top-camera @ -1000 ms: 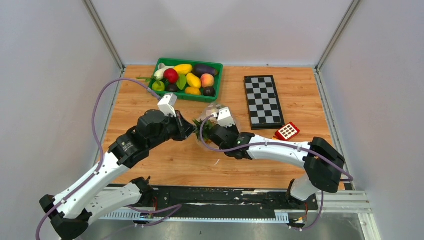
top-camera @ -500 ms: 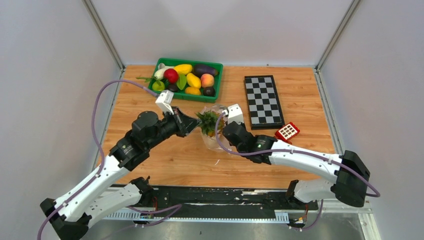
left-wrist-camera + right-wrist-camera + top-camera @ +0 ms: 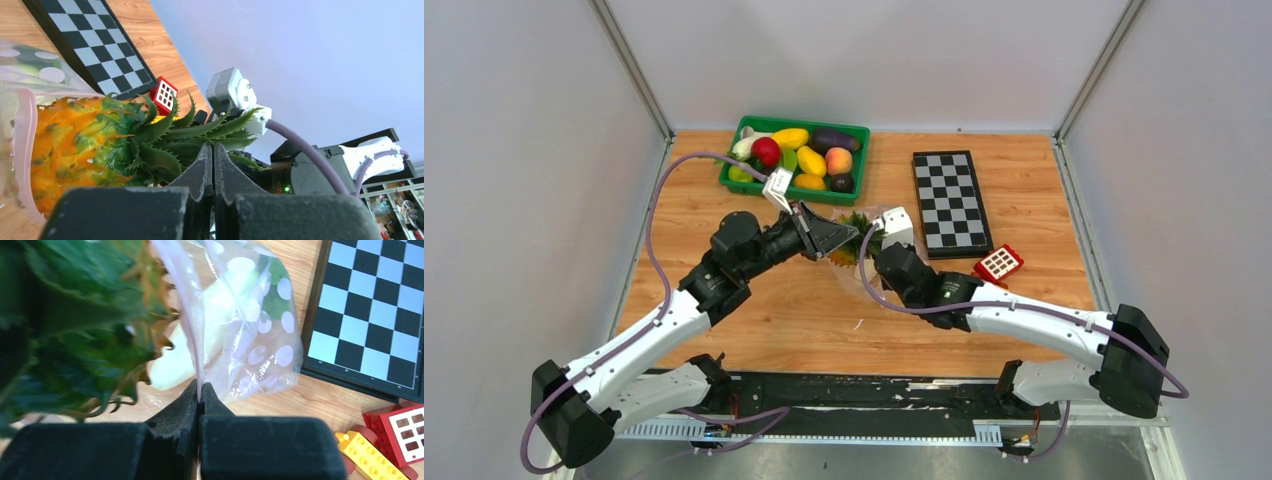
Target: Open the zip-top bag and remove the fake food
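Our right gripper (image 3: 200, 390) pinches the zip-top bag (image 3: 250, 315) by its rim, anchoring it mid-way across the worktop (image 3: 774, 310). This lets our left gripper (image 3: 214, 152), clamped on the leafy crown of the pineapple (image 3: 70, 145), draw it through the mouth.

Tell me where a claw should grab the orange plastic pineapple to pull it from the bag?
By its spiky green leaf crown, coming from the mouth side. The thin leaves point out of the clear dotted plastic bag; the body looks too fat.

Left arm (image 3: 639, 345) and right arm (image 3: 1034, 322) stretch inward, tips nearly meeting, both jaws clamped together.
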Action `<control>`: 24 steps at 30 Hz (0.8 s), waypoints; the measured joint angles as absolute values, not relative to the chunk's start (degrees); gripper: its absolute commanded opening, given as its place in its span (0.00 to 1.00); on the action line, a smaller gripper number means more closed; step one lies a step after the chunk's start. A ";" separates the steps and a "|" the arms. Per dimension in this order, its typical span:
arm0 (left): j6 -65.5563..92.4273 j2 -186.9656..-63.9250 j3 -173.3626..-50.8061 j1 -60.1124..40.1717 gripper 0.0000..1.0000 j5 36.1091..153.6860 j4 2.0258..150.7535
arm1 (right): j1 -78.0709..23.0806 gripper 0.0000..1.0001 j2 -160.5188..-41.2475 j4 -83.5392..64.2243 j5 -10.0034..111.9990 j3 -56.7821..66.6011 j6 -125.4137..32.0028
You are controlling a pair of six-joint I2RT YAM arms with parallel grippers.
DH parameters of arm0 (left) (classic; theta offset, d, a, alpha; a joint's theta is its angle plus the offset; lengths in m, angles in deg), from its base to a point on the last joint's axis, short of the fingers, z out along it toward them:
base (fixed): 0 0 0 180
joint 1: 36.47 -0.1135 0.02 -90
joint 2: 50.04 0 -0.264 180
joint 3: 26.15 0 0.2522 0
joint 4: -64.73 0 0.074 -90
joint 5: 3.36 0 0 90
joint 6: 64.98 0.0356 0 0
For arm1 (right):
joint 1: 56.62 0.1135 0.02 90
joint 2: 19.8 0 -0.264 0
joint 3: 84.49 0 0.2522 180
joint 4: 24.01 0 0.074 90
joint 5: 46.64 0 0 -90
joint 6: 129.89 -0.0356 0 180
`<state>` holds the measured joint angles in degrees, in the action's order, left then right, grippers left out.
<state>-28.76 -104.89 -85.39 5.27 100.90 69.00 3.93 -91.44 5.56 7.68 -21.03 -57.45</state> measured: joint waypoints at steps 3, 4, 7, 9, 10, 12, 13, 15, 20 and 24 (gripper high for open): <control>-28.72 -104.89 -86.04 5.05 0.00 100.77 69.72 | 3.82 0.00 -92.38 5.32 5.14 -21.40 -58.66; -28.59 -104.87 -86.50 4.92 0.00 100.59 70.55 | 3.65 0.00 -92.55 5.25 4.31 -21.64 -59.11; -28.22 -104.78 -88.21 4.04 0.00 100.59 72.62 | 2.93 0.00 -92.58 5.10 2.39 -22.89 -60.47; -27.87 -104.32 -89.24 3.15 0.00 100.96 73.89 | 2.16 0.00 -92.58 5.04 1.77 -23.98 -61.28; -27.56 -103.95 -89.80 2.62 0.00 101.23 74.46 | 1.62 0.00 -92.58 5.08 1.56 -24.79 -61.71; -27.15 -103.05 -90.96 1.51 0.00 101.77 75.12 | 0.81 0.00 -92.58 5.41 1.58 -25.71 -62.35; -27.08 -102.68 -91.38 1.05 0.00 101.97 75.18 | 0.41 0.00 -92.60 5.82 1.60 -25.91 -62.61; -26.53 -101.74 -92.32 0.24 0.00 102.36 75.25 | -0.18 0.00 -92.82 6.28 1.64 -25.91 -62.92; -25.33 -99.95 -93.52 -2.32 0.00 102.62 75.40 | -0.46 0.00 -92.97 7.00 2.08 -25.91 -62.98; -24.20 -101.48 -96.78 -5.31 0.00 103.43 76.71 | -0.46 0.00 -93.45 7.00 2.60 -25.91 -62.98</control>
